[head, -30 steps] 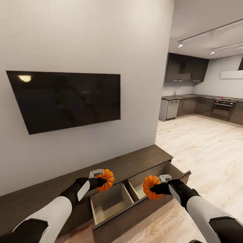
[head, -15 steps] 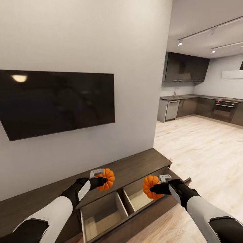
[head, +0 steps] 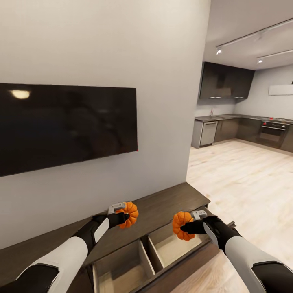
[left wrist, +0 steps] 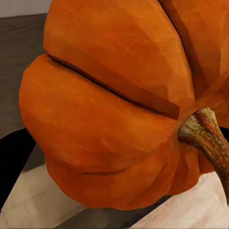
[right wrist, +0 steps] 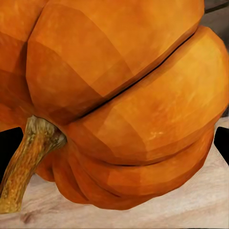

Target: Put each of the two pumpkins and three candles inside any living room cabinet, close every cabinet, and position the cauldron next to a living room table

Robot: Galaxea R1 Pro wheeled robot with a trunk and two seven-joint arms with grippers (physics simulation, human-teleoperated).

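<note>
My left jaws (head: 122, 215) are clamped on one pumpkin (head: 129, 215), and my right jaws (head: 188, 226) are clamped on the other pumpkin (head: 181, 225). Through the left wrist camera the pumpkin (left wrist: 114, 105) in that grip crowds the lens, orange ribs and a brown stem (left wrist: 207, 136) curving off one side. The right wrist camera gives the same close look at its pumpkin (right wrist: 124, 100), with its woody stem (right wrist: 28, 157) sticking out and pale wood behind it.

I take the cabinet (head: 162, 203) as my landmark. The left pumpkin hangs above its dark top, just behind the open drawers. The right pumpkin hangs over the right-hand open drawer (head: 175, 244), whose pale lining shows beneath it. Beside that drawer, toward my left arm, a second open drawer (head: 122, 268) shows the same pale wood inside.

Above the cabinet a black TV (head: 65, 126) hangs on the grey wall (head: 122, 49). Past the cabinet's right end, light wood-plank floor (head: 244, 175) runs back to a kitchen with dark units (head: 226, 81) and a built-in oven (head: 272, 132).
</note>
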